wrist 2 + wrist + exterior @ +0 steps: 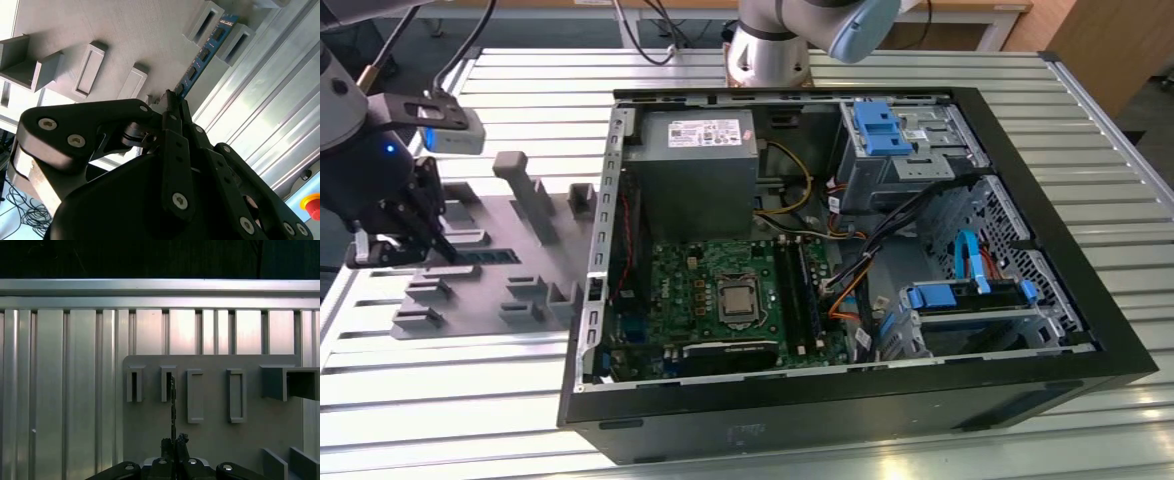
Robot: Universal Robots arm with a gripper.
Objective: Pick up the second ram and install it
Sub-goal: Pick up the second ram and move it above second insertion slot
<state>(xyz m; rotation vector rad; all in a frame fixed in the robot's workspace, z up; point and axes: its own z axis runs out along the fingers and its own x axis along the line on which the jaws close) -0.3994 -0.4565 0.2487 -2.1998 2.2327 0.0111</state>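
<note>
The second ram (490, 256) is a thin dark strip held on edge above the grey fixture (520, 215), at the exterior view's left. My gripper (403, 248) is at the strip's near end. In the second wrist view the ram (205, 50) runs away from the fingertips, held clear of the slot holders, and my gripper (173, 102) is shut on its end. In the first wrist view the ram (173, 400) shows edge-on, with my gripper (174, 442) pinching it from both sides. The motherboard (707, 290) lies in the open case, with its black memory slots (794, 290) beside the processor socket.
The open black computer case (854, 400) fills the middle of the ribbed metal table (494, 400). It holds a power supply (700, 135), cable bundles and blue drive bays (961, 295). Upright grey blocks (520, 185) rise from the fixture beside my gripper. The arm's base (767, 55) stands behind the case.
</note>
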